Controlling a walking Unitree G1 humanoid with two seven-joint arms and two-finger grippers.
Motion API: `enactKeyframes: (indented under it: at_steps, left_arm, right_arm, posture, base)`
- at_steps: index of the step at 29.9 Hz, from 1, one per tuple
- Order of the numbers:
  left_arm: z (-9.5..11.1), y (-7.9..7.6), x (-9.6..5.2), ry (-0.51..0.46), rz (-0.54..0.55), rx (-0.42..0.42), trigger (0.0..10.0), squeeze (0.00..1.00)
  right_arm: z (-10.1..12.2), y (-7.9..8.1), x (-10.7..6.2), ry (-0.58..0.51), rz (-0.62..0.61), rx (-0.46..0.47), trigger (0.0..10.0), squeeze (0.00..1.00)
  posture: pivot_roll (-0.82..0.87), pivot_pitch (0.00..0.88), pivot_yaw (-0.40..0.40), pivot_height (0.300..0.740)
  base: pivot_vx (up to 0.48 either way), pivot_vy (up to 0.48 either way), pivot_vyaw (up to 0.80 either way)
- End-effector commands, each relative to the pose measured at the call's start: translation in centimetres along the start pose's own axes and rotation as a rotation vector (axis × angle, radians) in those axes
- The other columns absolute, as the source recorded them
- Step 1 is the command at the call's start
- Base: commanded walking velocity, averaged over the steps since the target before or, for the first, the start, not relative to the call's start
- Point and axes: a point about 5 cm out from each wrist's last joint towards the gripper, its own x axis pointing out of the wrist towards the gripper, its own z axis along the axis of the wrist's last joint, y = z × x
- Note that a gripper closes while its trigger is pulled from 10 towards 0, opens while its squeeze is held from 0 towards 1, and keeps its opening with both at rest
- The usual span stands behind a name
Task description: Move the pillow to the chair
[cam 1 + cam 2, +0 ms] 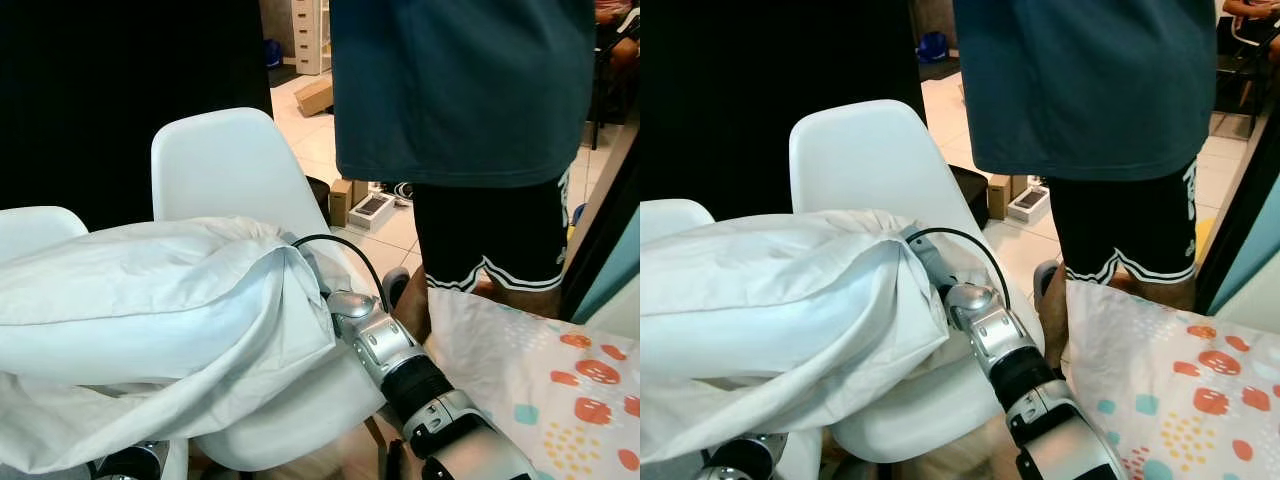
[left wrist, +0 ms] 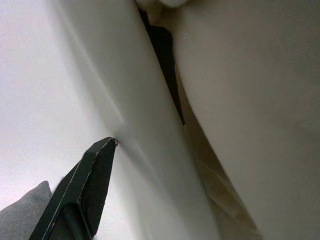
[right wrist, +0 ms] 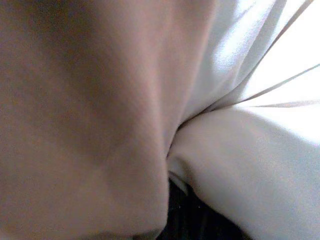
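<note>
Big white fabric pillow (image 1: 130,330) held between both arms, hanging over seat of white moulded plastic chair (image 1: 225,165). Right gripper (image 1: 925,255) buried in folds, left gripper (image 2: 82,195) against cloth; finger spread on either cannot tell. Step, by judgement: placing. Next: lower onto seat, release.

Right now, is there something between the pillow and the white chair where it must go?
Nothing visible stands between them. The pillow is held up in front of the chair, already over its seat, with the right arm reaching into the pillow's folds. A person stands behind and to the right of the chair, not in the way.
</note>
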Motion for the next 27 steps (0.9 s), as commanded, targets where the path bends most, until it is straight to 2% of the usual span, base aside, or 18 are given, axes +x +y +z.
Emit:
enactKeyframes:
  at_steps: [1,2,3,4,7,9,17,19,21,22,24,25,27]
  left_arm:
    - [2.1,-2.4,0.3,-0.074,-0.122,0.030,10.0,0.00]
    - [2.1,-2.8,0.2,-0.075,-0.154,0.037,10.0,0.00]
    - [2.1,-3.9,-0.1,-0.081,-0.251,0.055,10.0,0.00]
    - [2.1,-3.9,-0.1,-0.081,-0.251,0.055,10.0,0.00]
    - [2.0,-6.2,-1.2,-0.108,-0.462,0.107,10.0,0.00]
    - [1.9,-6.9,-1.7,-0.117,-0.524,0.145,10.0,0.00]
    - [1.6,-7.2,-2.0,-0.103,-0.556,0.185,10.0,0.00]
    - [0.9,-7.1,-2.0,-0.066,-0.553,0.256,10.0,0.00]
    - [0.7,-7.0,-2.0,-0.048,-0.542,0.282,10.0,0.00]
    - [0.5,-6.8,-1.9,-0.029,-0.522,0.293,10.0,0.00]
    - [0.5,-6.7,-1.9,-0.018,-0.509,0.296,10.0,0.00]
    - [0.6,-6.6,-1.8,-0.009,-0.506,0.281,10.0,0.00]
    - [1.1,-7.0,-2.0,-0.013,-0.529,0.249,10.0,0.00]
  right_arm:
    - [-2.9,0.8,0.4,0.163,0.021,0.011,10.0,0.00]
    - [-3.2,0.7,0.4,0.184,0.019,0.019,10.0,0.00]
    - [-3.7,0.5,0.2,0.219,0.009,0.019,10.0,0.00]
    - [-3.7,0.5,0.2,0.219,0.009,0.019,10.0,0.00]
    - [-4.6,-0.7,-0.4,0.273,-0.050,0.019,10.0,0.00]
    - [-4.8,-1.5,-0.8,0.286,-0.084,0.018,10.0,0.00]
    - [-5.2,-2.5,-1.4,0.303,-0.120,0.019,10.0,0.00]
    - [-5.6,-2.8,-1.7,0.319,-0.128,0.015,10.0,0.00]
    - [-5.7,-2.8,-1.7,0.323,-0.132,0.013,10.0,0.00]
    - [-5.6,-2.9,-1.7,0.308,-0.149,0.016,10.0,0.67]
    - [-5.5,-3.0,-1.7,0.296,-0.161,0.019,10.0,0.67]
    - [-5.1,-3.1,-1.5,0.268,-0.176,0.033,10.0,1.00]
    - [-4.6,-3.2,-1.4,0.230,-0.198,0.044,10.0,1.00]
  posture:
    - [-0.04,0.046,0.034,0.560]
    - [-0.04,0.046,0.034,0.560]
    - [-0.04,0.045,0.032,0.560]
    - [-0.04,0.045,0.032,0.560]
    - [-0.04,0.045,0.031,0.560]
    - [-0.04,0.042,0.032,0.560]
    - [-0.04,0.039,0.035,0.560]
    - [-0.04,0.039,0.036,0.560]
    - [-0.04,0.039,0.036,0.560]
    - [-0.04,0.039,0.036,0.560]
    - [-0.04,0.039,0.036,0.560]
    - [-0.04,0.039,0.036,0.560]
    - [-0.03,0.044,0.035,0.560]
  base:
    - [0.000,0.000,0.00]
    - [0.000,0.000,0.00]
    - [0.000,0.000,0.00]
    - [0.000,0.000,0.00]
    - [0.000,0.000,0.00]
    - [0.000,0.000,0.00]
    - [0.000,0.000,0.00]
    - [0.000,0.000,0.00]
    - [0.000,0.000,0.00]
    - [0.000,0.000,0.00]
    - [0.000,0.000,0.00]
    - [0.000,0.000,0.00]
    - [0.000,0.000,0.00]
